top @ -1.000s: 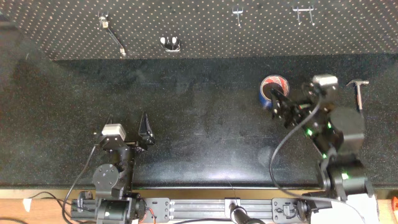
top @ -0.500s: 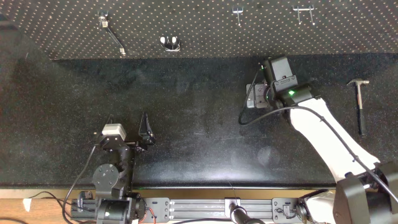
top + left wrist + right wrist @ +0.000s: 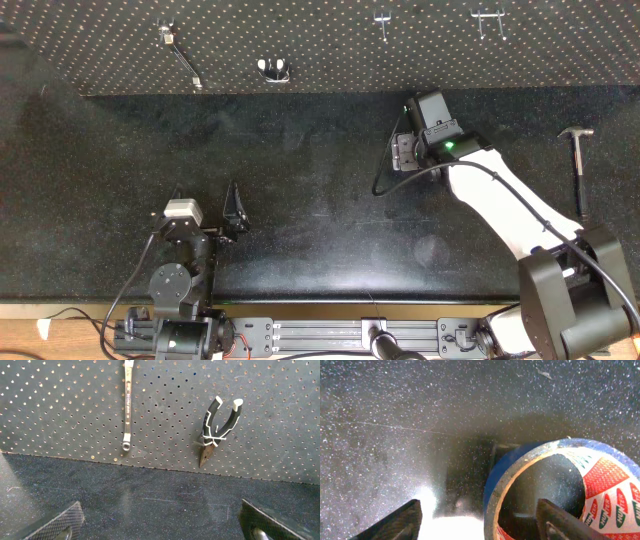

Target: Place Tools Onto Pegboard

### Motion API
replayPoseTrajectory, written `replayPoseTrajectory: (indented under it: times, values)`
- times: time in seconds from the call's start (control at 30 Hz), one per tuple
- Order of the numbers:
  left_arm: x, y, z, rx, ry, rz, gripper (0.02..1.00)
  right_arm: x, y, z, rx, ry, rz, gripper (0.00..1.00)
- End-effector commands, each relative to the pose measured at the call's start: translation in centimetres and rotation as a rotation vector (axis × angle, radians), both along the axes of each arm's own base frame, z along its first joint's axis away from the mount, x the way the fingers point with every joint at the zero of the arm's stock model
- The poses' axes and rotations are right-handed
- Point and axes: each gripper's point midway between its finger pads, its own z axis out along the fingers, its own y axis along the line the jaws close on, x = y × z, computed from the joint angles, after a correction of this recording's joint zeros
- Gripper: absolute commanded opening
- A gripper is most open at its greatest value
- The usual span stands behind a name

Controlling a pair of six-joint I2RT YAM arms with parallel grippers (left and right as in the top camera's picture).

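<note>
Records right gripper (image 3: 480,522) gaping, empty, astride tape roll (image 3: 520,472) wall; left gripper (image 3: 160,520) likewise gaping, empty. Flags roll skidding under uneven closure.

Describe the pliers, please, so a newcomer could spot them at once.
On the perforated pegboard behind the table, two tools hang left of centre. The pliers hang nose down beside a slim straight wrench. Only they have two curved black handles with white tips.
</note>
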Motion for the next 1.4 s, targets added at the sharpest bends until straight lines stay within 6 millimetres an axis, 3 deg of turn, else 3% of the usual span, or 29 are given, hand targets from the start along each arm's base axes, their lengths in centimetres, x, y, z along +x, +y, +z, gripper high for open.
replayPoseTrajectory:
  times: [0.03, 0.1, 0.13, 0.2, 0.27, 0.33, 0.4, 0.47, 0.63, 0.7, 0.83, 1.0, 1.4]
  values:
    - [0.0, 0.0, -0.1, -0.002, 0.000, -0.002, 0.996, 0.1, 0.4, -1.1, -0.004, 0.033, 0.004, 0.437]
    - [0.0, 0.0, -0.1, -0.002, 0.001, -0.002, 0.996, 0.1, 0.4, -1.1, -0.004, 0.031, 0.004, 0.277]
    - [0.0, 0.0, -0.1, -0.002, 0.001, -0.002, 0.996, 0.1, 0.4, -1.0, -0.003, 0.029, 0.004, 0.080]
    - [0.0, 0.0, -0.1, -0.002, 0.001, -0.002, 0.996, 0.3, 0.5, 0.0, 0.007, 0.001, 0.004, 0.077]
    - [0.0, 0.0, -0.1, -0.002, 0.000, -0.002, 0.996, 0.8, 1.0, 3.8, 0.064, -0.097, -0.001, 0.075]
    - [0.0, 0.0, -0.1, -0.002, 0.000, -0.002, 0.996, 0.6, 2.0, 9.9, 0.141, -0.255, 0.019, 0.075]
    - [0.0, 0.0, -0.1, -0.002, 0.001, -0.002, 0.996, 0.0, 5.1, 16.6, 0.227, -0.468, 0.094, 0.073]
    - [0.0, 0.0, -0.1, -0.002, 0.001, -0.002, 0.996, -0.2, 7.1, 20.9, 0.259, -0.633, 0.105, 0.075]
    - [0.0, 0.0, -0.1, -0.002, 0.001, -0.002, 0.996, 1.4, 10.1, 25.5, 0.228, -0.882, 0.235, 0.073]
    - [0.0, 0.0, -0.1, -0.002, 0.001, -0.002, 0.996, 2.8, 11.1, 25.6, 0.175, -0.952, 0.283, 0.073]
    - [0.0, 0.0, -0.1, -0.002, 0.001, -0.002, 0.996, 5.6, 11.3, 22.6, 0.110, -0.947, 0.233, 0.075]
    - [0.0, 0.0, -0.1, -0.002, 0.000, -0.002, 0.996, 8.2, 9.9, 20.7, 0.022, -0.985, 0.090, 0.075]
    - [0.0, 0.0, -0.1, -0.002, 0.001, -0.002, 0.996, 9.3, 9.1, 20.2, -0.007, -0.999, 0.076, 0.075]
